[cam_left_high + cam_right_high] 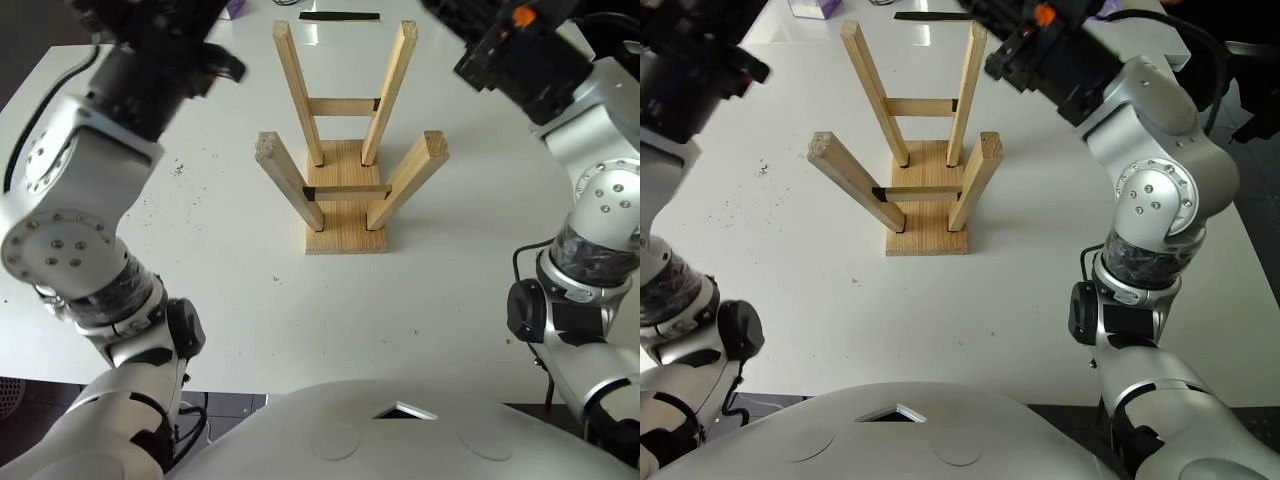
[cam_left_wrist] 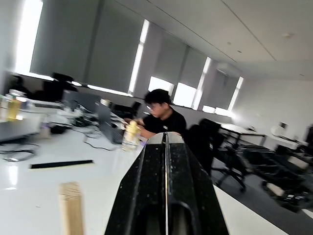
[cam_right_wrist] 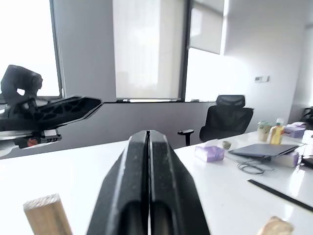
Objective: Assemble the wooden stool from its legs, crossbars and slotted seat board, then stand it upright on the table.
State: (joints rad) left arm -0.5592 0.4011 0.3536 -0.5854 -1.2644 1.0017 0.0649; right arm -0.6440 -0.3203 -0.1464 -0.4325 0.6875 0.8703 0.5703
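left eye view gives me the whole stool [image 1: 345, 190]: upside down, seat board [image 1: 345, 238] flat on the table [image 1: 200, 270], four legs [image 1: 298, 92] pointing up with crossbars [image 1: 343, 106] between them. it sits lower than both raised grippers and between them, touching neither. from the eye views i can't judge the fingers; the wrist views settle it. the left gripper [image 2: 166, 134] is pressed closed on nothing, one leg top near it. the right gripper [image 3: 148, 132] is likewise closed and empty, with a leg top to either side and the left gripper across from it. the white table carries a black strip [image 1: 339, 16] beyond the stool, plus a tissue box [image 3: 210, 152] and a laptop [image 3: 264, 151]. behind stand a chair [image 3: 229, 120] and blinds [image 3: 149, 49] over big windows.
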